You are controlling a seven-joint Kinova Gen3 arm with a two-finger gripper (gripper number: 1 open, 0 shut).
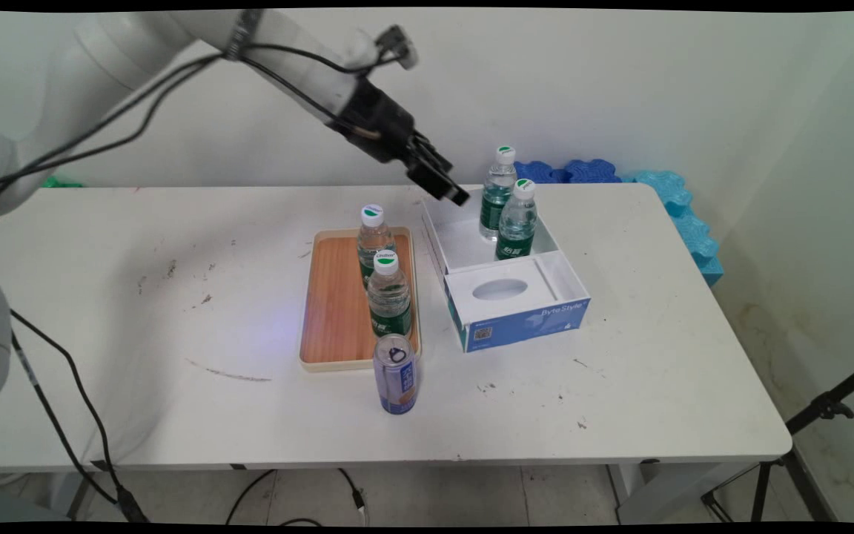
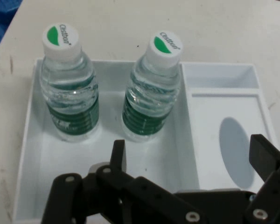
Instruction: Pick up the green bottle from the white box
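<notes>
Table (image 1: 620, 386), white, scuffed. White box (image 1: 464, 248) with blue front right of centre, two water bottles (image 1: 517, 220) upright side by side in its open back compartment. Wooden tray (image 1: 330, 297) left of box, two more water bottles (image 1: 388, 297) upright on it. Purple can (image 1: 396, 374), apparently opened, just in front of tray. Gripper (image 1: 438, 178) above box's back-left corner, jaws spread, holding nothing.

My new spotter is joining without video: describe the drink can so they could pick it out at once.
Start from the wooden tray at the middle of the white table, left of the white and blue box. Just off the tray's near right corner stands the purple can, upright on bare table. It is the only metal can; everything else upright is a clear water bottle with a white cap.
</notes>
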